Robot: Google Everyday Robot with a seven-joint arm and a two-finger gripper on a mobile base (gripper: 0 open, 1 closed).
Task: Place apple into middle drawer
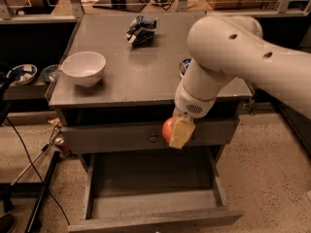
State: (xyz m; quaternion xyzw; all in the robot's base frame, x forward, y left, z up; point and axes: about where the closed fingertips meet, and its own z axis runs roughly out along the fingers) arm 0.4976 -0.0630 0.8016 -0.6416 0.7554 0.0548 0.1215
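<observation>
Tool grips apple (arm angled down) above middle drawer.

A white bowl sits near the left edge of the grey cabinet top, a crumpled blue bag well apart toward the back, a small round knob on the closed drawer front just left of the gripper, and black cables trail across the speckled floor.

Apple in pincer over open drawer

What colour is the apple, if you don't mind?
Red-orange, seen in the camera view; the gripper holds the apple above the open middle drawer.
</observation>
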